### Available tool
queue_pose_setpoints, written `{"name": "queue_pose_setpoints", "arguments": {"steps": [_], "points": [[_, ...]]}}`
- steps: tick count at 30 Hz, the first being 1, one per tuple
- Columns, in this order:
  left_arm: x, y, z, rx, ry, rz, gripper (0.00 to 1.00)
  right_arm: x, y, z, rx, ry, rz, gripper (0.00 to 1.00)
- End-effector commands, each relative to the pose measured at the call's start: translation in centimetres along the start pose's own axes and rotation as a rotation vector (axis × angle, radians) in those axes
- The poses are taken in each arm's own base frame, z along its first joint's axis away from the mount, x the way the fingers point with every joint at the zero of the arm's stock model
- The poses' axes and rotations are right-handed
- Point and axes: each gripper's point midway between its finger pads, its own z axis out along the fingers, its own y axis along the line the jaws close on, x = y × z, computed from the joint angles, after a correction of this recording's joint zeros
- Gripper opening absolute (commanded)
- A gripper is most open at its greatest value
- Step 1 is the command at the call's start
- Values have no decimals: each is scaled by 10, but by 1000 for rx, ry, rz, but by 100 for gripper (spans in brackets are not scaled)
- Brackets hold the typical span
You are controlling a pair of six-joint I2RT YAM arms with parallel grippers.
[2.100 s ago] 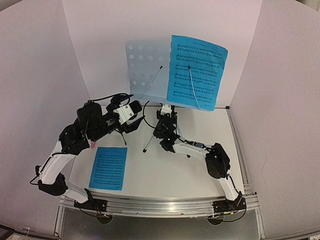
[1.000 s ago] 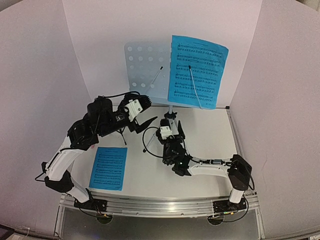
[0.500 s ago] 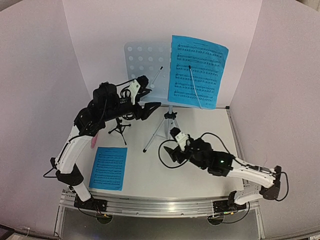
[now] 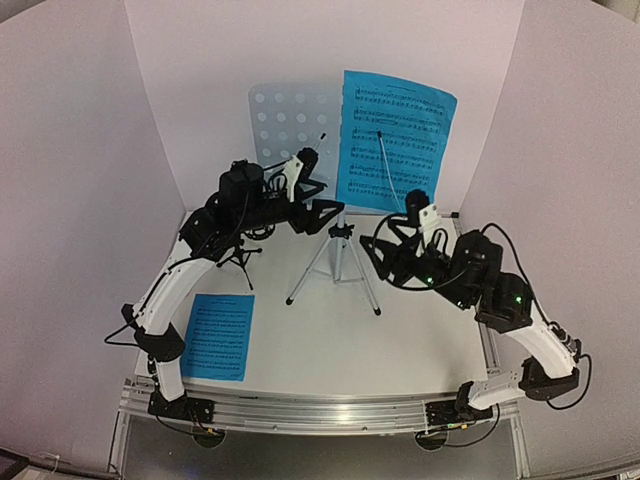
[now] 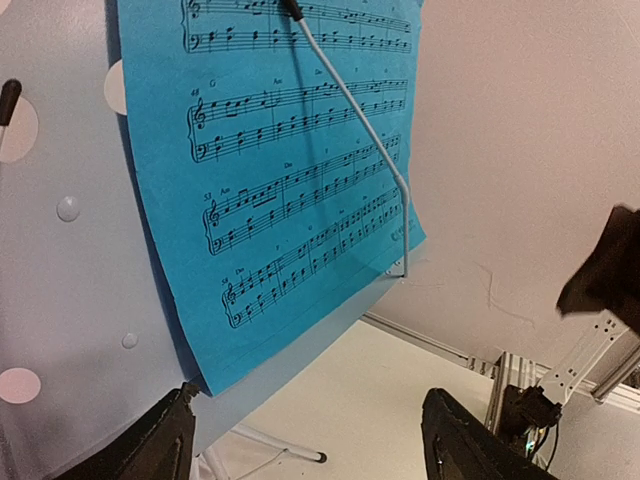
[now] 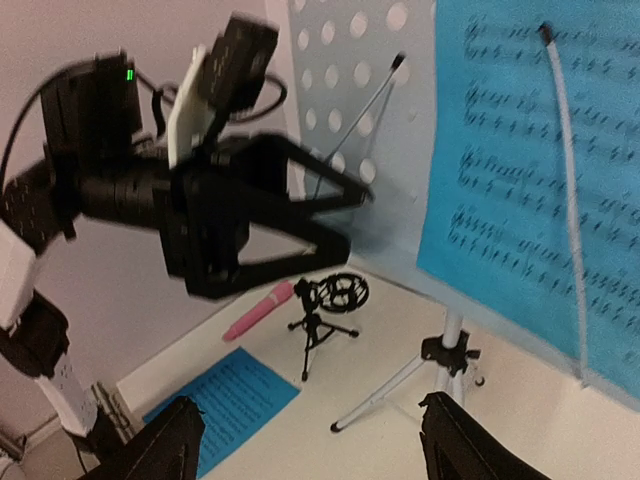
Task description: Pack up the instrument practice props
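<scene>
Sheet music looks like the first thing to go. One blue page [image 4: 395,145] is up on the pale perforated music stand [image 4: 285,120], pinned by a thin wire page holder [image 5: 355,120]. A second blue page [image 4: 217,335] lies flat on the table [image 4: 320,350] near the left arm's base. The pink microphone [image 6: 258,312] and the little black mic stand [image 6: 325,305] sit on the table, off to the left of the silver tripod [image 4: 335,265].

The left gripper [image 4: 325,213] hovers at the stand's lower edge, jaws spread wide with nothing in them. The right gripper [image 4: 385,255] hangs just off the page's lower right side, also wide apart and empty.

My guess is the step is getting that upright page off. I'd put one finger behind the bottom corner and one in front, where it seems to poke past the desk's edge, and pinch gently. Then slide it sideways out from under the wire rather than yanking it forward, since that wire could crease or rip thin paper. The tripod looks spindly too, so the other gripper should probably lift the wire or steady the desk.
</scene>
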Motion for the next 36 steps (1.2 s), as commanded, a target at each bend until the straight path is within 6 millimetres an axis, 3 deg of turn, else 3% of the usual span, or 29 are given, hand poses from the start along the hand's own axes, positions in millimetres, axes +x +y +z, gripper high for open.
{"name": "queue_pose_setpoints", "arguments": {"steps": [1, 7, 13, 27, 31, 36], "points": [[-22, -1, -1, 54, -81, -84, 77, -49, -37, -3, 185, -116, 29, 74], [-12, 12, 11, 22, -70, -91, 78, -68, -69, 13, 313, -165, 31, 74], [0, 22, 24, 17, -47, -112, 78, -78, -78, 30, 352, -199, -5, 74], [16, 24, 46, 59, -29, -182, 77, -66, -95, 49, 437, -224, -28, 71], [14, 19, 49, 93, -41, -183, 70, -60, -99, 52, 442, -215, -26, 69], [8, 14, 53, 131, -65, -165, 55, -57, -104, 56, 448, -210, -18, 65]]}}
